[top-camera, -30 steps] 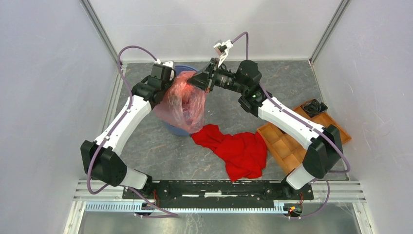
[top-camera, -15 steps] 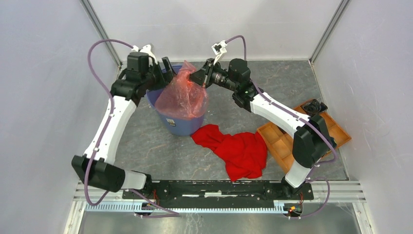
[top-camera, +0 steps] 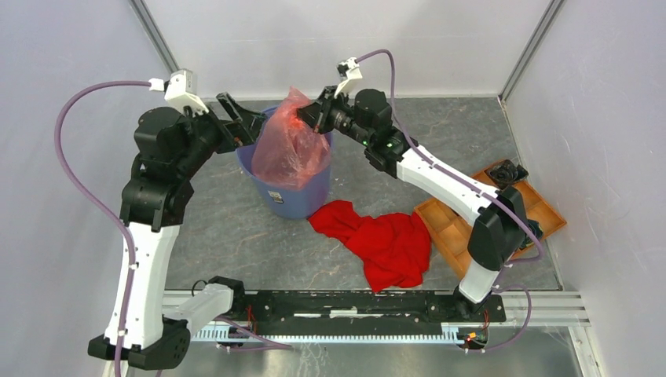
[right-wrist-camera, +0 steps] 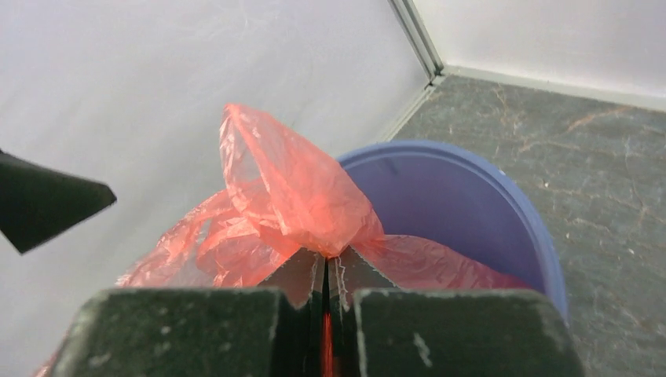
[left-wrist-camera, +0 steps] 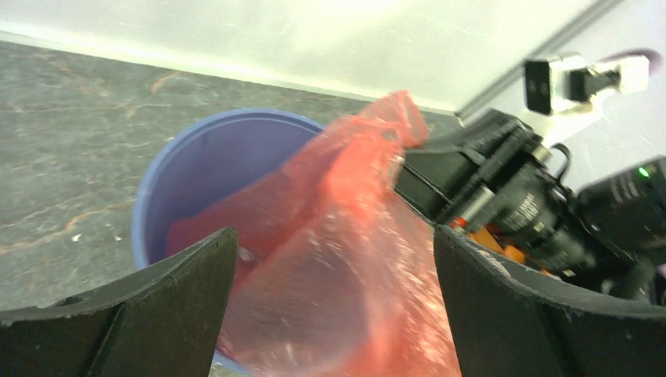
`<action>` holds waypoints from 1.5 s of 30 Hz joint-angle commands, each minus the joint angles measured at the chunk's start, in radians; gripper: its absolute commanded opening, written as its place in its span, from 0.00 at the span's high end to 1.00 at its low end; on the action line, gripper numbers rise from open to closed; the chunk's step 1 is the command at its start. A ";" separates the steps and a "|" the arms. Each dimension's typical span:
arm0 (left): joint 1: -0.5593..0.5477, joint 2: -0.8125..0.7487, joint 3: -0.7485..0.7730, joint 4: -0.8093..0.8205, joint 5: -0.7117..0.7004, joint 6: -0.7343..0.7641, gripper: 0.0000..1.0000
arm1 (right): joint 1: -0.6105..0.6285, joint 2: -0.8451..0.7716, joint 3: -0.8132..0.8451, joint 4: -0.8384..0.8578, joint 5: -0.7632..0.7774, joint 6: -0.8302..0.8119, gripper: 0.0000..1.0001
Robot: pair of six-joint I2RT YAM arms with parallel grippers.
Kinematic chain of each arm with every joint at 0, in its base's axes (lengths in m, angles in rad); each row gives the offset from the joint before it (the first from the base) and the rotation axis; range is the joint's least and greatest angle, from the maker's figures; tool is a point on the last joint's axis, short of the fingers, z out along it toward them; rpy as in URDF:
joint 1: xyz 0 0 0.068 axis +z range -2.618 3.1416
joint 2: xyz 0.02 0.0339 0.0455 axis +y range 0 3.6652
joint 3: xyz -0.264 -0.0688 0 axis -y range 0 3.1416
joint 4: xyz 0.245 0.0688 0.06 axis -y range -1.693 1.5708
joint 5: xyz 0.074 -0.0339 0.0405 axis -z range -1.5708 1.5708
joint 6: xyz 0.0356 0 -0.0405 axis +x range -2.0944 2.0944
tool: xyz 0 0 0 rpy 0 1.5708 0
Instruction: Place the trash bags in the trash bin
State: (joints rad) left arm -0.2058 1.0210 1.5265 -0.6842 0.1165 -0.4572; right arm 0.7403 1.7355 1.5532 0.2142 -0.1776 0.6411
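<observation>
The translucent red-orange trash bag [top-camera: 287, 148] hangs over the round blue trash bin [top-camera: 297, 201], its lower part inside the bin. My right gripper [top-camera: 311, 118] is shut on the bag's top edge, and the right wrist view shows the film [right-wrist-camera: 290, 188] pinched between the closed jaws [right-wrist-camera: 325, 263] above the bin's rim [right-wrist-camera: 471, 169]. My left gripper [top-camera: 245, 119] stands wide open just left of the bag. In the left wrist view, the bag [left-wrist-camera: 353, 259] and bin [left-wrist-camera: 200, 165] lie beyond its spread fingers [left-wrist-camera: 181, 290], which hold nothing.
An opaque red cloth [top-camera: 385, 239] lies on the floor right of the bin. An orange-brown compartment tray [top-camera: 463, 228] sits at the right, with a small black object [top-camera: 506, 171] at its far end. Grey walls enclose the table on three sides.
My left gripper opened, let go of the bag and drew back left. The right gripper stayed shut on the bag and shifted slightly toward the far wall over the bin.
</observation>
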 commanded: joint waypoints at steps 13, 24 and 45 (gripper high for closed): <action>-0.034 0.084 0.129 -0.156 0.066 0.180 0.05 | 0.079 0.055 0.141 -0.042 0.203 -0.100 1.00; -0.142 0.166 0.158 -0.251 -0.195 0.168 0.37 | 0.119 0.060 0.197 -0.124 0.323 -0.240 0.99; -0.142 -0.146 -0.240 0.129 -0.200 0.108 0.92 | 0.123 -0.214 0.075 -0.362 0.303 -0.459 0.10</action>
State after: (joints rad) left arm -0.3466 0.9146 1.3163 -0.6842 -0.0772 -0.3096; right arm 0.8619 1.5688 1.6390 -0.0921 0.1574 0.2024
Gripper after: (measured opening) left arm 0.089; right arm 0.867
